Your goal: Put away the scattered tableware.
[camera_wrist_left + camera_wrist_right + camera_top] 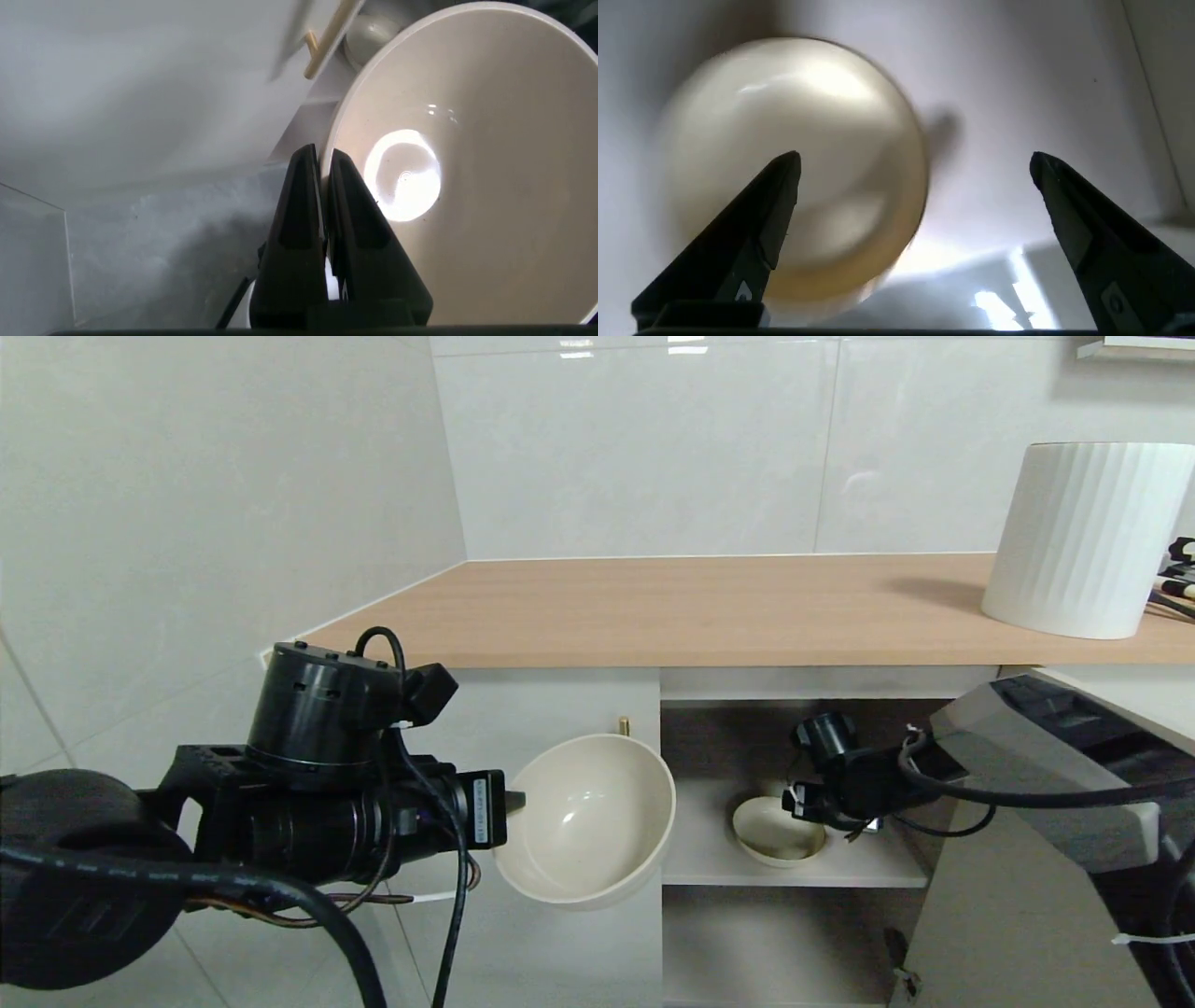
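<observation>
My left gripper (pixel 515 799) is shut on the rim of a cream bowl (pixel 590 821), holding it tilted in the air in front of the closed cabinet door. In the left wrist view the two fingers (pixel 325 177) pinch the bowl (pixel 467 168) at its edge. A second cream bowl (pixel 777 831) rests on the shelf (pixel 840 873) inside the open cabinet. My right gripper (pixel 810 803) is inside the cabinet, just above and beside that bowl. The right wrist view shows its fingers (pixel 766 224) spread wide with the bowl (pixel 794 168) below them and not touched.
A wooden countertop (pixel 700 607) runs above the cabinet, with a white ribbed container (pixel 1088 537) at its right end. The closed door has a brass bar handle. The open cabinet door (pixel 1027 896) stands at the right. A lower shelf space (pixel 775 943) lies underneath.
</observation>
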Robot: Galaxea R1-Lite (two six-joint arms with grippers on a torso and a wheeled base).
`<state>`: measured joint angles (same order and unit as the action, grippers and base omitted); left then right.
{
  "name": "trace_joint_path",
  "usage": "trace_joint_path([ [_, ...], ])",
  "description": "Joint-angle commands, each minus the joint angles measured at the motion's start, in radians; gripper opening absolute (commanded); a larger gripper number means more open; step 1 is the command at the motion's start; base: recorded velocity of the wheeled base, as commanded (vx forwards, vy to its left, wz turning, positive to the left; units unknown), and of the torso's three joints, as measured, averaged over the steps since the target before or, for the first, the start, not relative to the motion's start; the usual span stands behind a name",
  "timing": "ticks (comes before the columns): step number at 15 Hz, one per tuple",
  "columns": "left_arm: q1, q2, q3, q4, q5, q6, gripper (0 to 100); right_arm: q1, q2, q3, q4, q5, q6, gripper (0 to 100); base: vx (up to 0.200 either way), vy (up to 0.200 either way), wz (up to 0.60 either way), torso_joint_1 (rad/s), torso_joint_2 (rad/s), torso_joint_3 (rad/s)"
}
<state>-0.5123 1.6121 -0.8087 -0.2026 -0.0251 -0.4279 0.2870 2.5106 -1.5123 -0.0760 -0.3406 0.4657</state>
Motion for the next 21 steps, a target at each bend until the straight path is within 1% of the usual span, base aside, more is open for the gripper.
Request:
trace_joint_path([
  [1, -0.021, 0.060, -0.013, 0.002, 0.008, 0.000, 0, 0.049, -0.288, 0.182, 0.007, 0.172, 0.044, 100, 0.000, 0.000, 0.00, 0.000, 0.00, 0.000],
  [2, -0.040, 0.106, -0.021, 0.000, 0.021, -0.002, 0, 0.075, -0.374, 0.242, 0.007, 0.190, 0.040, 100, 0.000, 0.000, 0.00, 0.000, 0.00, 0.000],
  [3, -0.063, 0.152, -0.027, 0.000, 0.047, -0.003, 0, 0.106, -0.435, 0.279, 0.008, 0.193, 0.036, 100, 0.000, 0.000, 0.00, 0.000, 0.00, 0.000],
  [4, -0.083, 0.195, -0.032, 0.000, 0.090, -0.003, 0, 0.142, -0.497, 0.296, 0.038, 0.195, 0.036, 100, 0.000, 0.000, 0.00, 0.000, 0.00, 0.000],
  [5, -0.100, 0.223, -0.035, 0.003, 0.120, -0.003, 0, 0.175, -0.547, 0.302, 0.087, 0.198, 0.037, 100, 0.000, 0.000, 0.00, 0.000, 0.00, 0.000],
  [6, -0.110, 0.253, -0.037, 0.006, 0.151, -0.002, 0, 0.213, -0.615, 0.302, 0.163, 0.212, 0.039, 100, 0.000, 0.000, 0.00, 0.000, 0.00, 0.000],
  [7, -0.114, 0.264, -0.037, 0.017, 0.162, -0.002, 0, 0.241, -0.665, 0.304, 0.214, 0.241, 0.039, 100, 0.000, 0.000, 0.00, 0.000, 0.00, 0.000],
  [9, -0.118, 0.265, -0.040, 0.037, 0.163, 0.000, 0, 0.284, -0.754, 0.311, 0.282, 0.318, 0.039, 100, 0.000, 0.000, 0.00, 0.000, 0.00, 0.000],
  [10, -0.126, 0.264, -0.040, 0.038, 0.163, 0.000, 0, 0.304, -0.773, 0.322, 0.292, 0.342, 0.039, 100, 0.000, 0.000, 0.00, 0.000, 0.00, 0.000],
  [13, -0.127, 0.265, -0.040, 0.038, 0.163, 0.000, 0, 0.339, -0.759, 0.356, 0.295, 0.344, 0.008, 100, 0.000, 0.000, 0.00, 0.000, 0.00, 0.000],
  [16, -0.141, 0.265, -0.038, 0.038, 0.163, 0.001, 0, 0.385, -0.763, 0.382, 0.321, 0.345, -0.016, 100, 0.000, 0.000, 0.00, 0.000, 0.00, 0.000],
  [17, -0.141, 0.265, -0.037, 0.038, 0.163, 0.001, 0, 0.386, -0.762, 0.382, 0.323, 0.345, -0.018, 100, 0.000, 0.000, 0.00, 0.000, 0.00, 0.000],
  [18, -0.152, 0.255, -0.032, 0.038, 0.163, 0.009, 0, 0.420, -0.719, 0.383, 0.340, 0.345, -0.021, 100, 0.000, 0.000, 0.00, 0.000, 0.00, 0.000],
  [21, -0.169, 0.233, -0.029, 0.038, 0.165, 0.009, 0, 0.446, -0.624, 0.379, 0.335, 0.342, -0.013, 100, 0.000, 0.000, 0.00, 0.000, 0.00, 0.000],
])
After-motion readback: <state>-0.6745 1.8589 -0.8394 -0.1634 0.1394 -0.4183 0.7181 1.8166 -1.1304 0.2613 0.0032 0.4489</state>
